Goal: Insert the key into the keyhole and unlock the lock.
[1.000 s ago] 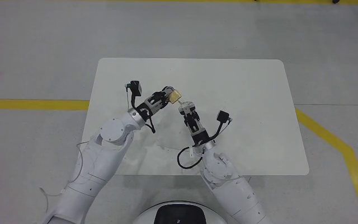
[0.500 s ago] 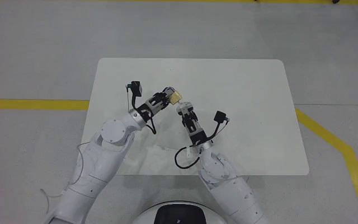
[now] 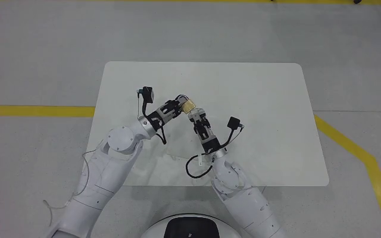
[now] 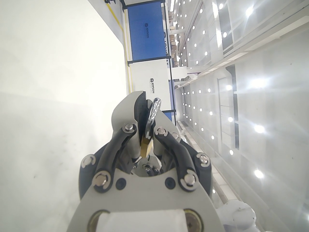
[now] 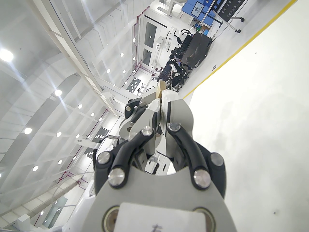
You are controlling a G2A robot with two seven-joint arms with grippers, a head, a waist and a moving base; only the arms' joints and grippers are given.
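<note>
Above the near-middle of the white table [image 3: 268, 89], both arms are raised and their tools meet well clear of the surface. Left gripper [image 3: 180, 105] is clenched on the lock [image 3: 189, 106]; its wrist view has the brass body nipped between the fingers with the steel shackle [image 4: 154, 108] pointing outward past the fingertips. Right gripper [image 3: 197, 114] is closed on a thin metal blade seen edge-on, taken to be the key [image 5: 161, 115], and sits just beside the lock, key tip inside it. The key is in the lock, though the keyhole itself is hidden from every angle. Judgement: the step in hand is past the approach and alignment for insertion; the key appears seated, but the shackle looks closed, so the unlocking is not yet done. The next move calls for a turn of the right wrist, or a fresh grip on the key, while the left holds firm against the twist. Nearby: a dark cable [image 3: 193, 166] loops from the right forearm, and a yellow floor line [image 3: 41, 110] runs past the table. Chief obstruction is the left gripper's own fingers crowding the small lock body, leaving little room for the key hand; a slight misalignment could jam the blade in the brass.
</note>
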